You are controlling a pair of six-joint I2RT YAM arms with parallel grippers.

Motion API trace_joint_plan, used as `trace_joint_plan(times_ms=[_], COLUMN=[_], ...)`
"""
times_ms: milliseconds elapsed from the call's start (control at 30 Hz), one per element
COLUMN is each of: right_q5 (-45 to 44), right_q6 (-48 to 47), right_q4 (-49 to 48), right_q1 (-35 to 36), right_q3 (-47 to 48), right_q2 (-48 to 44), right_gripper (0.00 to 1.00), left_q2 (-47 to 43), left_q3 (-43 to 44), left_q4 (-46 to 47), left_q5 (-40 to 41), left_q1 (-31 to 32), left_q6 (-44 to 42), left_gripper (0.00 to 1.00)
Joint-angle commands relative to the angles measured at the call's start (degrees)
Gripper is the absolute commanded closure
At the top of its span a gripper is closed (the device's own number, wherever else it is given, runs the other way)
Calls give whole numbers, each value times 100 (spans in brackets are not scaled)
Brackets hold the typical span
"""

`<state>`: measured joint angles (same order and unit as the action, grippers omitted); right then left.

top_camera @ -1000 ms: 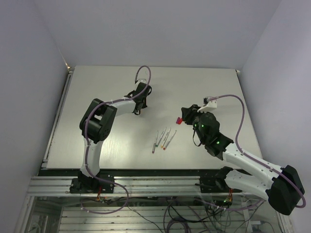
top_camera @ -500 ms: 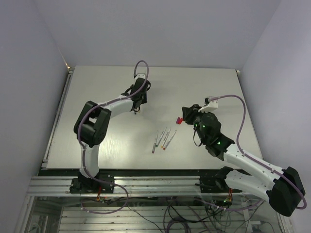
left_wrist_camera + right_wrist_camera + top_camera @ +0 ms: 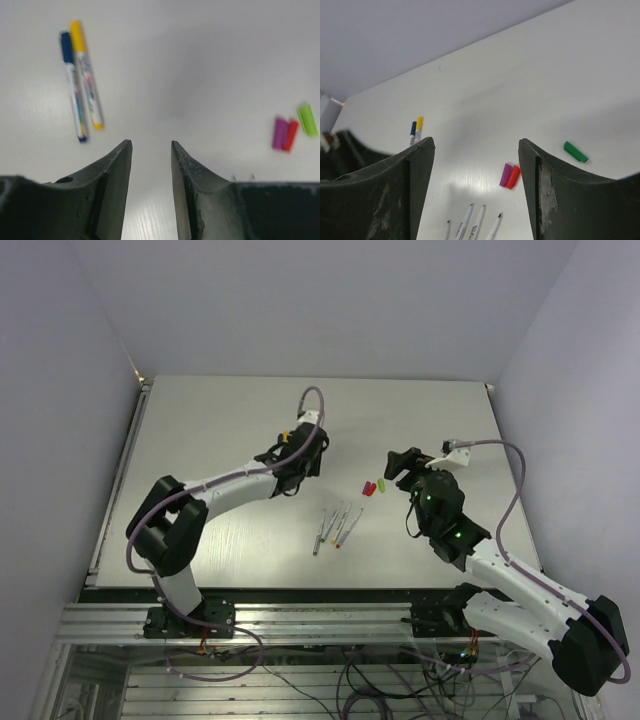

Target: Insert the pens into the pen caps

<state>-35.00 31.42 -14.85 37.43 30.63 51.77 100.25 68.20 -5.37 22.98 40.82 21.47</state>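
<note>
Several uncapped grey-white pens [image 3: 336,525] lie side by side at mid-table, and their ends show in the right wrist view [image 3: 470,222]. A magenta cap [image 3: 506,174] and a red cap [image 3: 513,176] lie touching each other, with a green cap [image 3: 575,151] a little apart. All three caps also show in the left wrist view: magenta cap [image 3: 280,132], red cap [image 3: 290,136], green cap [image 3: 306,119]. A blue-capped pen [image 3: 73,85] and a yellow-capped pen [image 3: 86,75] lie together. My left gripper [image 3: 300,468] is open and empty, left of the caps. My right gripper [image 3: 403,466] is wide open and empty, right of them.
The pale table [image 3: 200,440] ends at a metal rail on the left [image 3: 118,480] and at grey walls behind and to the right. The left arm's forearm [image 3: 230,485] stretches across the table's left half.
My left gripper swung right and nearer, toward the caps. My right gripper drew back to the right, away from the red cap, and the green cap now shows beside it.
</note>
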Motion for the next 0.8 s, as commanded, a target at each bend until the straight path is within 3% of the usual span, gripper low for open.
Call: trace_joint_plan(times_ms=[0,233,333,767], right_q5=[-119,-127,-125,62], right_q6=[306,652,678,914], right_q4=[254,395,394,450], right_q1=[-319,-596,-597,-600], right_q3=[27,-232,-328,-498], right_q2=[-12,-186,-244,-326], right_gripper=[34,43,43,47], left_q2=[-491,-1056,-1229,-1084], left_q3=[-412,-1245,-1504,-1602], left_q4=[-378,-696,-700,-924], left_q5=[183,-62,-192,-343], left_q1=[489,924,1134,1780], left_q6=[-34,255,271,434], left_gripper=[53,50,36,36])
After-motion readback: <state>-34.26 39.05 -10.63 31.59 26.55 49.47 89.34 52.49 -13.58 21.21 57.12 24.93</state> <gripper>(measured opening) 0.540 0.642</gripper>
